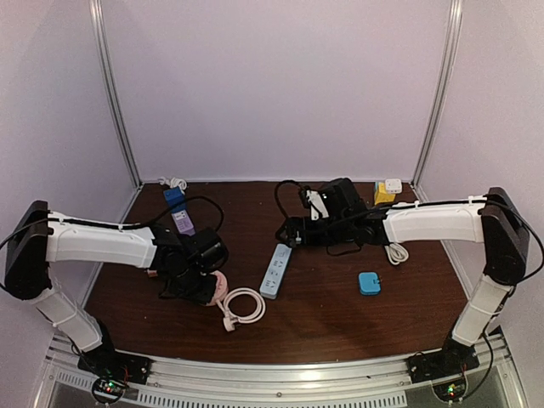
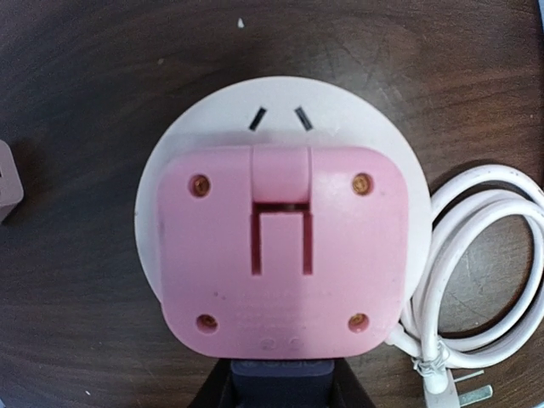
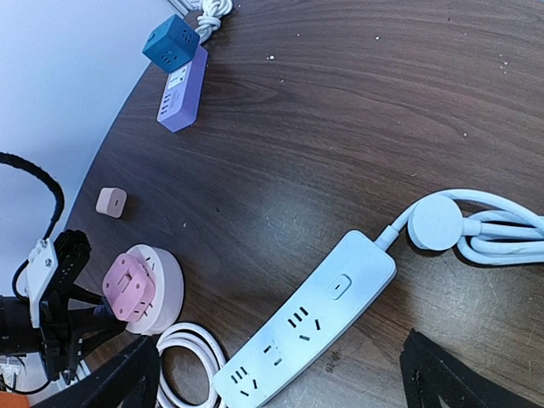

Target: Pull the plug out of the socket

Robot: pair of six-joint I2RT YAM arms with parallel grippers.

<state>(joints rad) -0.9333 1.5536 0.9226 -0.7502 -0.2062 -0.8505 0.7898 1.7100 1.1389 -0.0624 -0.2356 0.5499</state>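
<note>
A pink square plug (image 2: 280,246) sits plugged into a round white socket (image 2: 170,170) lying flat on the dark table. The plug fills the middle of the left wrist view. My left gripper (image 2: 285,387) is right at its near edge, with black jaw parts showing only along the bottom. From the right wrist view, the left gripper's fingers (image 3: 85,314) reach the plug (image 3: 129,286) on the socket (image 3: 166,289); whether they clamp it is unclear. In the top view the left gripper (image 1: 200,280) covers most of the socket (image 1: 223,285). My right gripper (image 3: 280,382) hangs open over a white power strip (image 3: 306,331), holding nothing.
The socket's white cable (image 1: 242,306) lies coiled beside it. The power strip (image 1: 275,270) lies mid-table, its round plug and cord (image 3: 435,223) to the right. A blue cube socket (image 1: 174,198) and purple strip (image 1: 183,223) sit back left. A teal box (image 1: 369,283) sits right and a small pink adapter (image 3: 111,202) left.
</note>
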